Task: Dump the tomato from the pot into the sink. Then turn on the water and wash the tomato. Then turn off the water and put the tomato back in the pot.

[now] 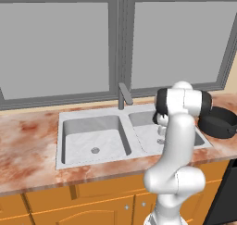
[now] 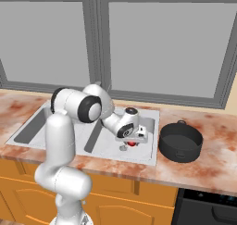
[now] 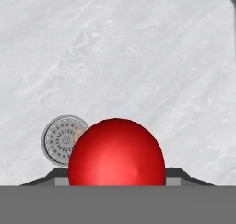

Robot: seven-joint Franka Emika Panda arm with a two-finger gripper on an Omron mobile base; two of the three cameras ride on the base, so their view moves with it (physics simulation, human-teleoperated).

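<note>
My gripper [image 2: 131,144] reaches down into the right basin of the sink [image 2: 147,155], fingers closed on the tomato [image 3: 116,153], holding it just above the basin floor. I judge this the pick-up step: next, lift the tomato and carry it to the empty pot [image 2: 180,141], right of the sink.

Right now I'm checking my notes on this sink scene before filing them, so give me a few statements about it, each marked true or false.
1. The tomato is in the sink basin nearest the pot. True.
2. The pot stands inside the sink. False: it stands on the counter beside the sink.
3. In the hand view, the tomato sits between the fingers. True.
4. The tomato rests directly over the drain. False: the drain shows beside it, partly covered from this angle.
5. Water streams from the faucet. False: no water is visible.
</note>
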